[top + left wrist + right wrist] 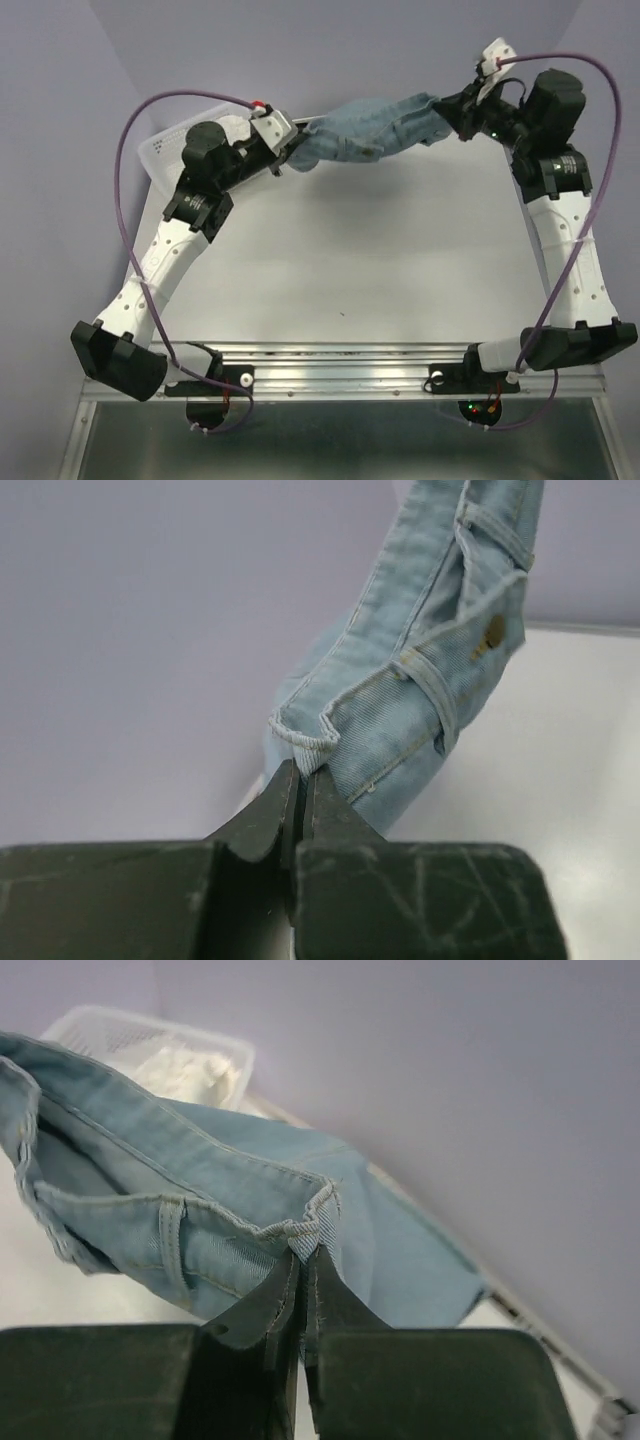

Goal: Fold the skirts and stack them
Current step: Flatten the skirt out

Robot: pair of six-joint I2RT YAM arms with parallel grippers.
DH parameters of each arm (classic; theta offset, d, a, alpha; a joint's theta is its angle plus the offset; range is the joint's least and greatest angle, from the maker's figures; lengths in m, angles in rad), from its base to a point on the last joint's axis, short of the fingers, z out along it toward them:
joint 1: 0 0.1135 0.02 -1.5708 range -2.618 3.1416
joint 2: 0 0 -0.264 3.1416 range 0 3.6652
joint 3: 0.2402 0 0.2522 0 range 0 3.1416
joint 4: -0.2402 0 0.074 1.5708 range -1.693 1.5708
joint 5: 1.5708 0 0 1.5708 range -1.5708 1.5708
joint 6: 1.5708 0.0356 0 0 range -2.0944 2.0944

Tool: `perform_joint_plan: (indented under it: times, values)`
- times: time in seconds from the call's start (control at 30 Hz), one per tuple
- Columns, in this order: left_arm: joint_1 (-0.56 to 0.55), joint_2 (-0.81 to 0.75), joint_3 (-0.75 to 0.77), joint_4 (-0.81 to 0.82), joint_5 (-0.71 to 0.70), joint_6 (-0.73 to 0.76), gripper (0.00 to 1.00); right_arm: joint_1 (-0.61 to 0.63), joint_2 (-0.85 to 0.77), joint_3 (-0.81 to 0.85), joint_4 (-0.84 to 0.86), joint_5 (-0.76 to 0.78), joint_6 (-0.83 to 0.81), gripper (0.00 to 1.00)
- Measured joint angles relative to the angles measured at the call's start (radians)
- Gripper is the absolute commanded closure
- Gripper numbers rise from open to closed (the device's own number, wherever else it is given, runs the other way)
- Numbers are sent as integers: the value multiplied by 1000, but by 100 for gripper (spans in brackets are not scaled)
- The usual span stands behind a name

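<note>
Left fingers and right fingers: both pairs are pressed together, each pinching a waistband corner of the same garment, so you hold it by two ends at once.

Table: its white surface lies open toward 6 o'clock of the held cloth, between the two arms. Judged from this, it is the place where you would spread the cloth.

Blue skirt: it hangs as a bunched band over the far edge of the table. Its long axis in the top view runs from the left fingers at about 10 o'clock to the right fingers at about 1 o'clock, and it sags slightly between them. From the left fingers it leads away toward 3 o'clock; from the right fingers, toward 9 o'clock. Neither arm is nearer; each has its own end. The next move likely calls for drawing both ends toward 6 o'clock together, keeping the band taut.

Basket: white mesh, at 10 o'clock, just behind the left arm. It is the only thing close enough to catch that arm.

White skirt: pale cloth lying inside the basket, well apart from both pairs of fingers.

Belt loop: on the waistband near the left fingers.
</note>
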Motion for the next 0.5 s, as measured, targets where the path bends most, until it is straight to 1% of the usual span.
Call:
perform_joint_plan:
  times: [0.1, 0.13, 0.2, 0.23, 0.27, 0.3, 0.33, 0.37, 0.4, 0.43, 0.5]
  values:
    - [-29, -24, -163, -79, 15, -17, 100, 71, -32, -190, -25, 19, -15, 99]
    - [-32, -15, -180, -98, 11, -27, 100, 83, -24, -219, -45, 33, -14, 99]
    - [-37, 27, -195, -123, -27, -65, 100, 94, 82, -215, -88, 101, -4, 99]
    - [-28, 61, -182, -122, -50, -86, 100, 86, 185, -122, -149, 131, 7, 99]
    - [-16, 103, -126, -146, -72, -108, 100, 80, 249, -51, -170, 145, 13, 99]
    - [0, 163, -33, -160, -90, -132, 100, 70, 362, 91, -179, 170, 23, 99]
    - [14, 212, 49, -168, -102, -152, 100, 60, 437, 201, -191, 188, 29, 99]
    - [32, 269, 161, -169, -114, -180, 100, 53, 488, 289, -202, 200, 35, 99]
    - [49, 303, 225, -158, -123, -202, 100, 45, 538, 391, -203, 219, 41, 99]
    - [60, 318, 264, -150, -132, -220, 100, 41, 541, 417, -200, 234, 43, 99]
    - [77, 304, 277, -124, -148, -238, 100, 38, 492, 402, -188, 243, 43, 99]
